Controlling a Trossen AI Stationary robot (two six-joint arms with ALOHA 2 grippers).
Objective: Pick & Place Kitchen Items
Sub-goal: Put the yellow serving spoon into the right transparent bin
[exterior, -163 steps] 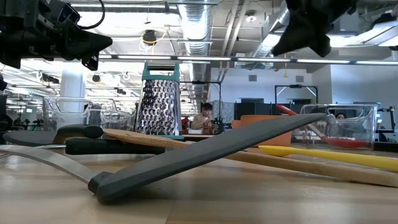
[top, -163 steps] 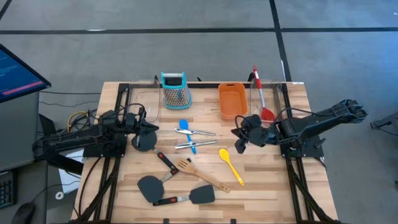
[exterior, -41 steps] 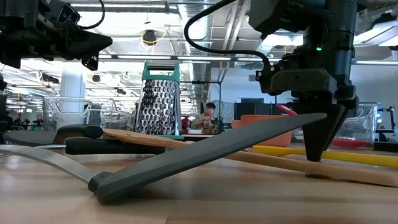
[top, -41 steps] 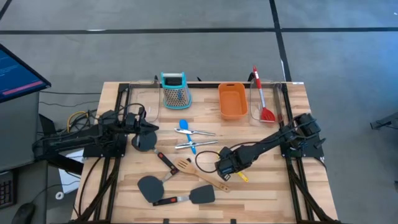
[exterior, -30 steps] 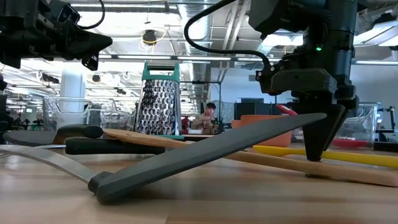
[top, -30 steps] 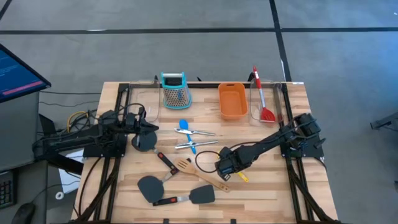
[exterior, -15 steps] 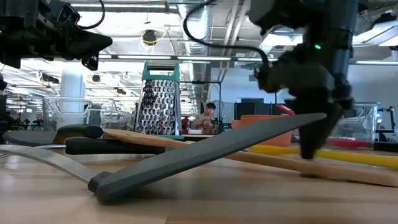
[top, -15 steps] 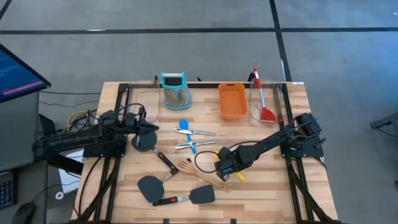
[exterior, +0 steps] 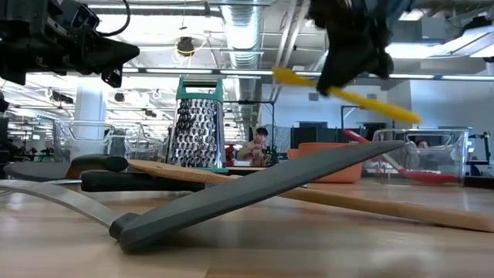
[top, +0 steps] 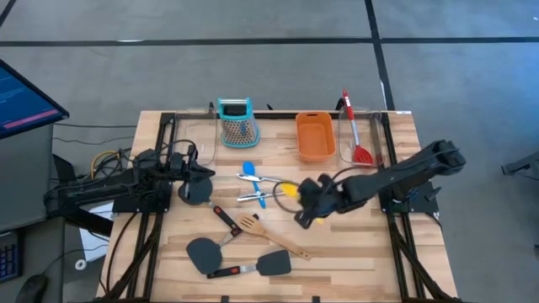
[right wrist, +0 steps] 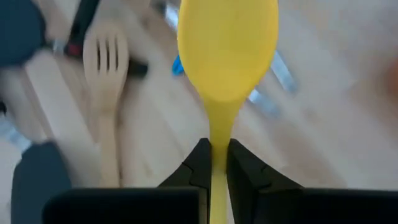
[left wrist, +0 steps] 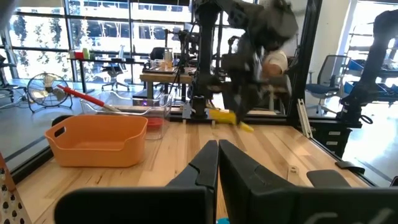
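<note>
My right gripper (top: 303,204) is above the middle of the table, shut on the yellow spoon (top: 288,190), which is clear of the table in the low view (exterior: 363,99). Its bowl (right wrist: 227,50) sticks out ahead of the fingers. My left gripper (top: 205,175) is shut and empty at the table's left side, beside a black round utensil head (top: 194,193). On the table lie the blue spoon (top: 249,171) with the silver tongs (top: 268,195), the wooden turner (top: 271,236) and black spatulas (top: 200,252) (top: 271,263). My right gripper pinches the yellow spoon's handle (right wrist: 217,149) between its two fingers, a short way behind the bowl. The handle runs lengthwise between the fingers. The spoon is lifted clear and tilted, bowl end (exterior: 279,75) higher than the handle's free end (exterior: 413,118).
The teal-topped grater (top: 237,120) and the orange tub (top: 313,135) stand at the table's far edge. A clear bin at the far right holds a red utensil (top: 354,128). In the low view a black spatula (exterior: 255,193) lies close to the camera.
My right gripper has risen from the table with the yellow spoon and gone toward the far edge. The spoon, which lay flat on the wood, is now lifted clear and tilted, its bowl toward the table's left.
</note>
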